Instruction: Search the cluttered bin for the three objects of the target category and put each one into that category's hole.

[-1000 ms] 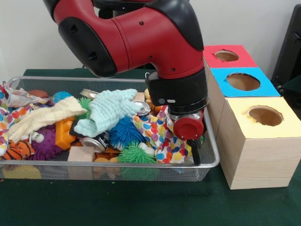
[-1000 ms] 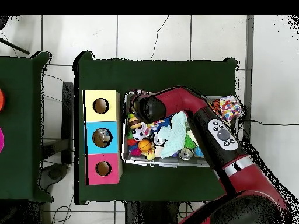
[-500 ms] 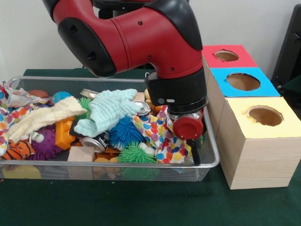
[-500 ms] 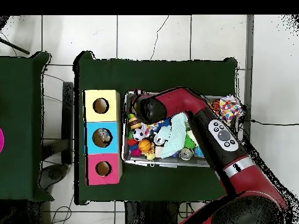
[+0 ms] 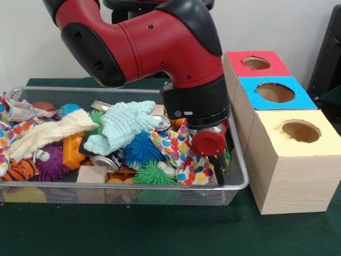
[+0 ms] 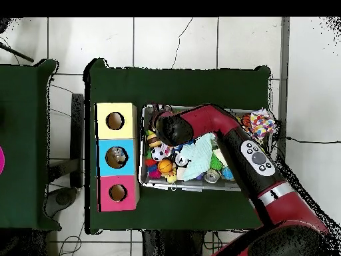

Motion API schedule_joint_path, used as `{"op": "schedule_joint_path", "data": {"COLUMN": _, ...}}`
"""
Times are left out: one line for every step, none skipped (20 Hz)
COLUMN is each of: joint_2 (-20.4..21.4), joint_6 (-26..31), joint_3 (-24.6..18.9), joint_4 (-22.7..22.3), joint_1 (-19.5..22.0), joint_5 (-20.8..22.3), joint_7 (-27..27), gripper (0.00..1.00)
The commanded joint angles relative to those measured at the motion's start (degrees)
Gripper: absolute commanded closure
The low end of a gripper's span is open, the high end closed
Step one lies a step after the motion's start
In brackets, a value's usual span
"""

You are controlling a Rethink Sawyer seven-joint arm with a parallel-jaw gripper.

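The wire mesh bin point(image 5: 133, 186) stands on the green table, full of mixed toys and cloths. My gripper point(image 5: 219, 169) hangs down inside the bin's right end, beside a polka-dot cloth point(image 5: 184, 154). I cannot tell whether it is open or shut. One crinkly clear plastic bag with print point(image 5: 20, 111) lies at the bin's far left end, far from the gripper. No other bags show. In the overhead view the arm's wrist point(image 6: 166, 127) covers the gripper, above the bin point(image 6: 190, 189) at its end beside the boxes.
Three wooden boxes with round holes stand right of the bin: red top point(image 5: 256, 63), blue top point(image 5: 274, 92) and yellow top point(image 5: 300, 130). A mint cloth point(image 5: 125, 125), a pale yellow cloth point(image 5: 50, 133), spiky balls and cans fill the bin.
The arm and gripper have shifted slightly to the left in the front view, a little further from the bin's right rim. The bin's contents have not moved.
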State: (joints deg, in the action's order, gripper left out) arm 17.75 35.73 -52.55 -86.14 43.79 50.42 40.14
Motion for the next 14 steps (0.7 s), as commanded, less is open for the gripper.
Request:
{"op": "schedule_joint_path", "data": {"joint_2": -3.17, "joint_6": 1.85, "joint_3": 4.28, "joint_4": -1.92, "joint_1": 2.09, "joint_5": 4.62, "joint_7": -13.85, "gripper": 0.00}}
{"op": "schedule_joint_path", "data": {"joint_2": -3.19, "joint_6": 1.66, "joint_3": 4.33, "joint_4": -2.05, "joint_1": 2.06, "joint_5": 4.66, "joint_7": -13.49, "gripper": 0.00}}
{"op": "schedule_joint_path", "data": {"joint_2": -3.20, "joint_6": 1.50, "joint_3": 4.39, "joint_4": -2.12, "joint_1": 2.07, "joint_5": 4.80, "joint_7": -13.35, "gripper": 0.00}}
{"op": "schedule_joint_path", "data": {"joint_2": -3.38, "joint_6": 1.61, "joint_3": 4.32, "joint_4": -2.02, "joint_1": 2.13, "joint_5": 4.67, "joint_7": -13.37, "gripper": 0.00}}
{"op": "schedule_joint_path", "data": {"joint_2": -3.61, "joint_6": 1.68, "joint_3": 4.20, "joint_4": -1.97, "joint_1": 2.26, "joint_5": 4.54, "joint_7": -13.54, "gripper": 0.00}}
{"op": "schedule_joint_path", "data": {"joint_2": -3.63, "joint_6": 1.79, "joint_3": 4.21, "joint_4": -1.89, "joint_1": 2.23, "joint_5": 4.51, "joint_7": -13.57, "gripper": 0.00}}
{"op": "schedule_joint_path", "data": {"joint_2": -3.59, "joint_6": 2.08, "joint_3": 4.30, "joint_4": -1.72, "joint_1": 2.09, "joint_5": 4.45, "joint_7": -13.58, "gripper": 0.00}}
{"op": "schedule_joint_path", "data": {"joint_2": -3.56, "joint_6": 2.36, "joint_3": 4.40, "joint_4": -1.55, "joint_1": 1.94, "joint_5": 4.40, "joint_7": -13.58, "gripper": 0.00}}
{"op": "schedule_joint_path", "data": {"joint_2": -3.58, "joint_6": 2.49, "joint_3": 4.37, "joint_4": -1.48, "joint_1": 1.91, "joint_5": 4.34, "joint_7": -13.72, "gripper": 0.00}}
{"op": "schedule_joint_path", "data": {"joint_2": -3.60, "joint_6": 2.61, "joint_3": 4.34, "joint_4": -1.41, "joint_1": 1.88, "joint_5": 4.29, "joint_7": -13.86, "gripper": 0.00}}
{"op": "schedule_joint_path", "data": {"joint_2": -3.63, "joint_6": 2.67, "joint_3": 4.33, "joint_4": -1.36, "joint_1": 1.85, "joint_5": 4.26, "joint_7": -13.92, "gripper": 0.00}}
{"op": "schedule_joint_path", "data": {"joint_2": -3.66, "joint_6": 2.73, "joint_3": 4.33, "joint_4": -1.31, "joint_1": 1.83, "joint_5": 4.23, "joint_7": -13.97, "gripper": 0.00}}
{"op": "schedule_joint_path", "data": {"joint_2": -3.69, "joint_6": 2.79, "joint_3": 4.33, "joint_4": -1.26, "joint_1": 1.81, "joint_5": 4.19, "joint_7": -14.02, "gripper": 0.00}}
{"op": "schedule_joint_path", "data": {"joint_2": -3.73, "joint_6": 2.85, "joint_3": 4.32, "joint_4": -1.21, "joint_1": 1.79, "joint_5": 4.16, "joint_7": -14.08, "gripper": 0.00}}
